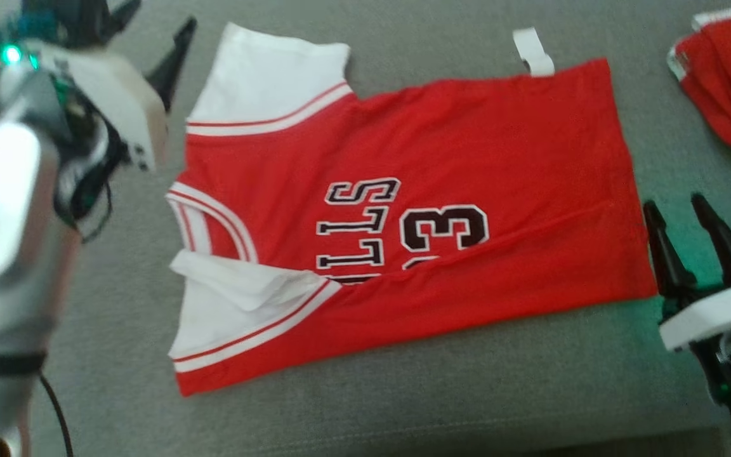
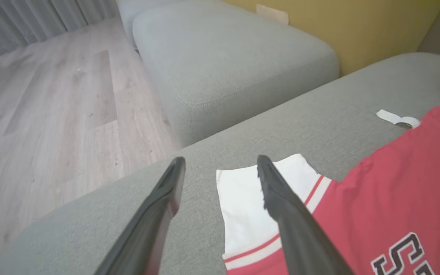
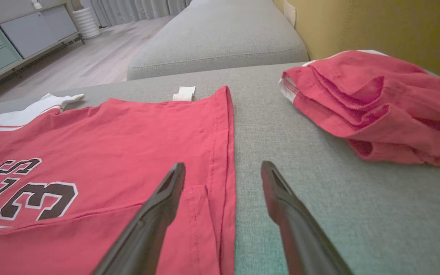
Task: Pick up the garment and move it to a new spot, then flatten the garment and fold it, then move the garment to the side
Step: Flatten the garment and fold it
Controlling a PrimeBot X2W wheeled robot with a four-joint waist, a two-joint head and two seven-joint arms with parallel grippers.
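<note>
A grey sofa (image 1: 403,406) seat stretches across the scene. A red jersey (image 1: 499,158) with white sleeves lies flat in the middle of it, collar toward the robot's left and hem toward its right. The black lettering and a number 3 face up, and the near long edge is folded over the front. A heap (image 1: 727,82) of red cloth sits at the far right, well apart from the jersey.

The left gripper (image 2: 221,160) hangs by the far white sleeve, fingers spread wide and holding nothing. The right gripper (image 1: 675,209) stands just beside the hem's near corner, also spread wide and empty. A small white tag (image 1: 533,52) pokes out at the jersey's far edge.
</note>
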